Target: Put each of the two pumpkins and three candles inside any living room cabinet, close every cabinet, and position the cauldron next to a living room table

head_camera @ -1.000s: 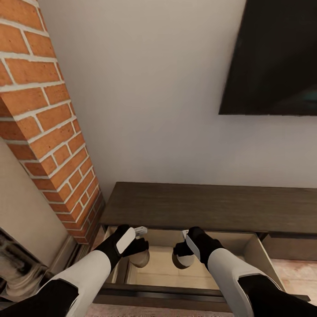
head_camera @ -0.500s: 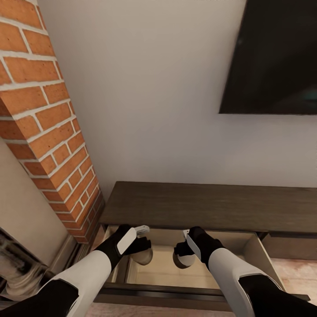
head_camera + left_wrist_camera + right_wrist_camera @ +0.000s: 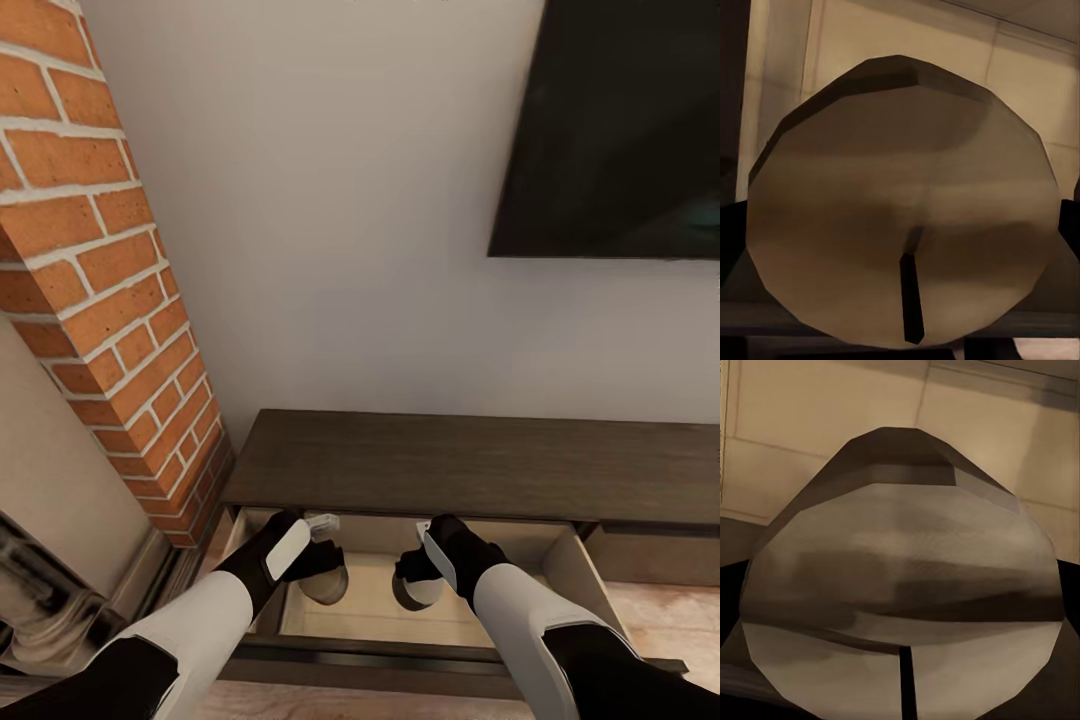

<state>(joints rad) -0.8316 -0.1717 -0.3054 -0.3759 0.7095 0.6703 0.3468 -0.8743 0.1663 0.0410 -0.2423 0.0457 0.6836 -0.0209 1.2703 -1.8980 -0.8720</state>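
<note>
Two candles hang over the cabinet's [image 3: 470, 468] open drawer [image 3: 380, 600], so each release is a straight drop onto its pale floor. Left gripper [image 3: 325, 572] clamps one candle [image 3: 900, 202], right gripper [image 3: 415, 580] the other [image 3: 900, 585]: stubby grey-olive cylinders, each with a dark wick.

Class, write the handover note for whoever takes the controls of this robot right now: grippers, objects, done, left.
Left gripper: shut on a candle, held over the open drawer of the cabinet.
Right gripper: shut on a second candle, over the same drawer.
Done: drawer open, two candles brought to it.
Left: release both candles inside, fetch the third candle and two pumpkins, close every cabinet, move the cauldron next to the table.
</note>
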